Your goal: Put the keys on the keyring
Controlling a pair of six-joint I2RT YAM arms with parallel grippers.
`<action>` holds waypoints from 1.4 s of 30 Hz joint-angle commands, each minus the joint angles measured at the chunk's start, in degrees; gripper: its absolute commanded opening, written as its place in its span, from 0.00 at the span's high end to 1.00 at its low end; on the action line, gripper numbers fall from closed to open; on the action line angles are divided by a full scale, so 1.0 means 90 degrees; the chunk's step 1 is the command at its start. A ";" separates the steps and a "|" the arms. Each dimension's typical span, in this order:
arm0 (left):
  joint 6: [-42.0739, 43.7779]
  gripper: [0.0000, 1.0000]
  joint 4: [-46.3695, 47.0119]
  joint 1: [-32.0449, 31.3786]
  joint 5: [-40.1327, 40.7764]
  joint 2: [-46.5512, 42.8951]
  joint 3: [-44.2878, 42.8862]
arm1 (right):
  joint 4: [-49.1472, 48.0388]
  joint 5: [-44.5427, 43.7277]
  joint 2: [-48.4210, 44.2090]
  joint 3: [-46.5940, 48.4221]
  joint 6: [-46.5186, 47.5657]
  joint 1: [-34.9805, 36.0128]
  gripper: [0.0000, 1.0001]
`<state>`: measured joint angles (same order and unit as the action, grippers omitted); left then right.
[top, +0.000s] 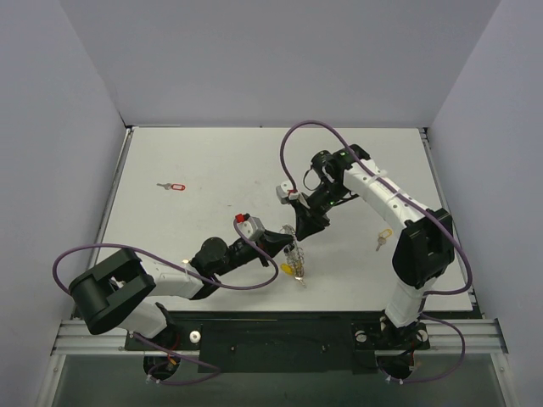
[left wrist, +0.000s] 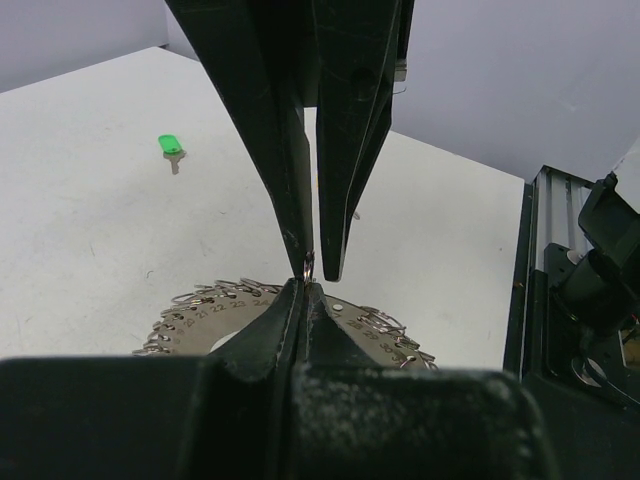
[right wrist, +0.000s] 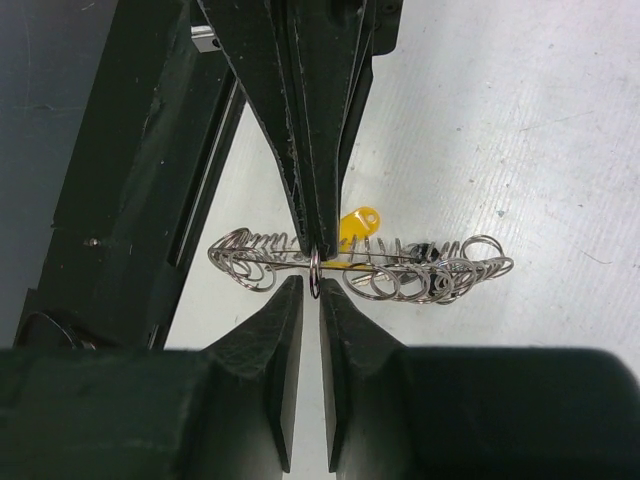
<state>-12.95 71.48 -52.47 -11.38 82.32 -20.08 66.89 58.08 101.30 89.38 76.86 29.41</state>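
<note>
From above, the keyring (top: 294,256) sat over the middle of the table (top: 195,153), between the two arms. The left gripper (top: 291,251) was clamped shut on its rim and the right gripper (top: 299,231) was close in just behind. A yellow-headed key (top: 290,270) showed just under the ring, though I could not tell whether it was hooked on. A red key (top: 174,186) lay well apart to the far left, and a loose yellow key (top: 383,238) lay near the right arm. The left wrist view added what the overhead could not — a flat numbered plate fringed with small wire loops, the shut fingers pinching one loop, and a green key (left wrist: 168,145) off on the table. The right wrist view showed the ring edge-on. The right gripper's jaws stood a slit apart about a single loop, wider than the wire, so they were not gripping it as far as I could see. I judged the ring light but stiff, with thin, slippery, springy loops — best held at the plate's edge. The keys looked small and light, best taken by their plastic heads.
</note>
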 commanded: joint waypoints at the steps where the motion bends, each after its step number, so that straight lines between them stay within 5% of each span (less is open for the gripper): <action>1: -0.0036 1.00 0.1481 0.0009 0.0073 -0.0055 -0.0142 | 0.0341 0.0284 0.0132 0.0195 0.0132 0.0111 0.92; 11: -0.0123 1.00 0.1257 0.0010 0.0063 -0.0065 -0.0152 | 0.0273 -0.0173 0.0063 0.0409 -0.0704 0.0179 1.00; 12: -0.0143 0.95 0.1102 0.0029 0.0034 -0.0094 -0.0143 | 0.0282 -0.0436 0.0063 0.0517 -0.0853 0.0180 1.00; 15: -0.0163 0.56 0.0672 0.0048 0.0111 -0.0444 -0.0026 | 0.0466 -0.1169 -0.0005 0.0712 -0.1322 0.0296 1.00; 17: -0.0076 0.48 0.0223 0.0058 0.0209 -0.0815 0.0062 | 0.0954 -0.1852 0.0043 0.0986 -0.1304 0.0433 1.00; 24: 0.0833 0.44 -0.2414 0.0029 0.0063 -0.1988 -0.0152 | 0.2088 -0.4596 0.0258 0.1806 -0.1908 0.1165 1.00; 29: 0.1204 0.46 -0.1968 -0.0088 0.0033 -0.1687 -0.0240 | 0.2381 -0.5456 0.0453 0.2138 -0.2241 0.1507 1.00; 42: 0.1692 0.57 -0.0131 -0.0381 0.0824 0.0178 -0.0933 | 0.2558 -0.5449 0.0571 0.2197 -0.2339 0.1684 1.00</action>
<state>-0.14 62.48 -55.44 -6.44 82.06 -24.95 74.11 9.89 107.04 107.79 56.55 43.99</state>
